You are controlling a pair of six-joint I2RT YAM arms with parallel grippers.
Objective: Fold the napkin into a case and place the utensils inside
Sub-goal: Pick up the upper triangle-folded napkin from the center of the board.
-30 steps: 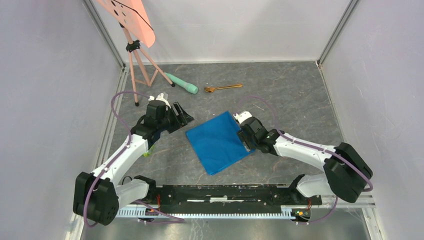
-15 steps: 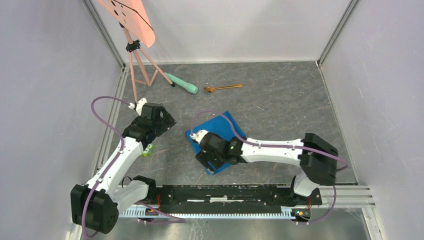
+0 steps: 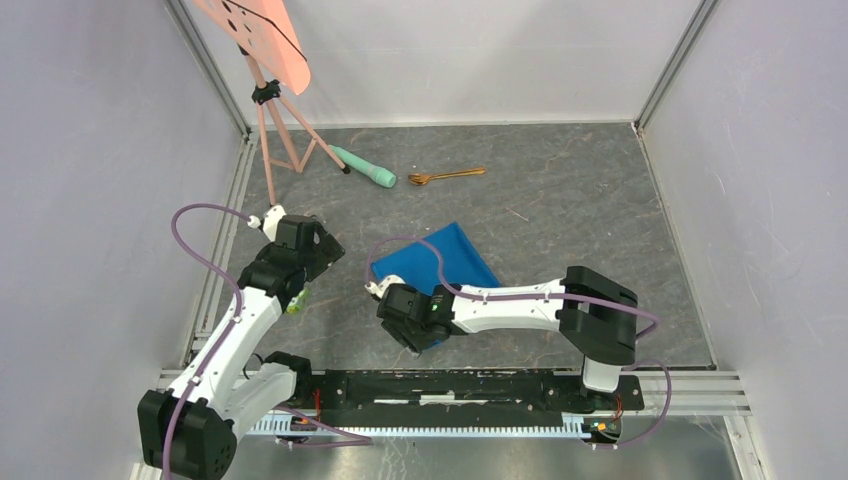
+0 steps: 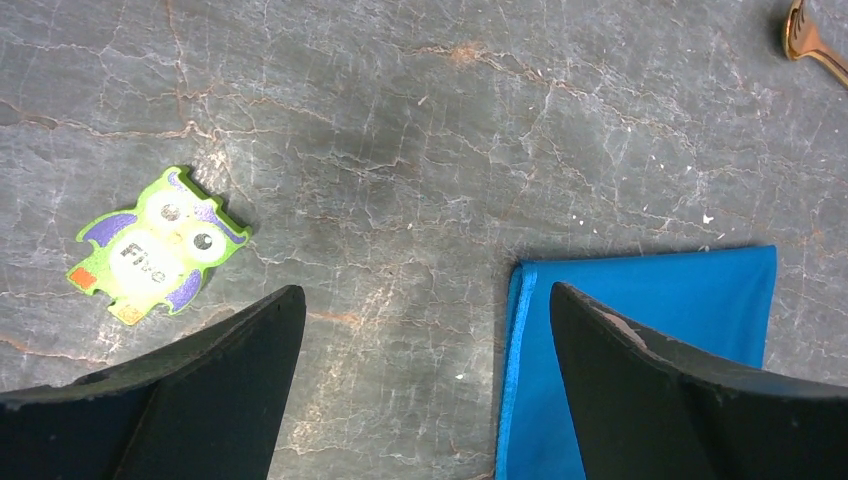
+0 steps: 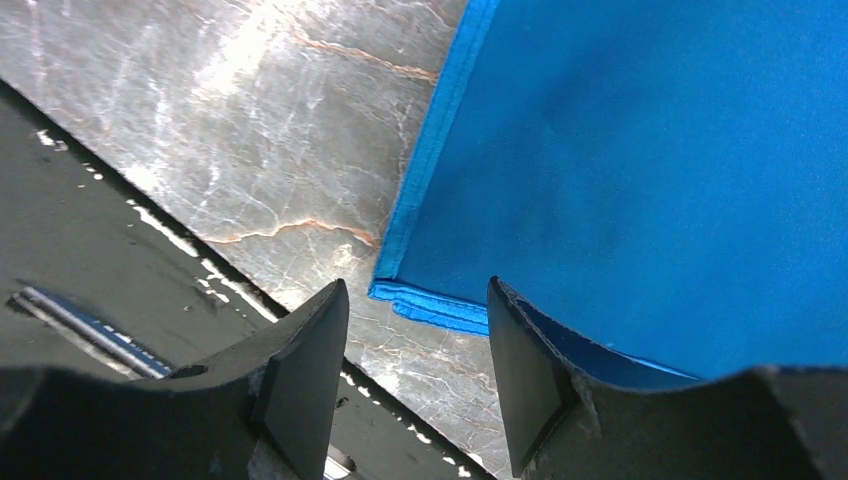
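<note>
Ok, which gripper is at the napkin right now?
The right gripper: its open fingers straddle the napkin's layered corner. The left gripper hangs wide open over the table, near the owl tile.

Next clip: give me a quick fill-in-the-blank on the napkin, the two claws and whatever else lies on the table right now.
1. The folded napkin is bright ___.
2. The left claw stands ___, holding nothing.
3. The right claw sits at a ___ of the napkin, where layered edges show.
4. The small green token beside the left claw is shaped like an ___.
Missing words: blue; open; corner; owl.
</note>
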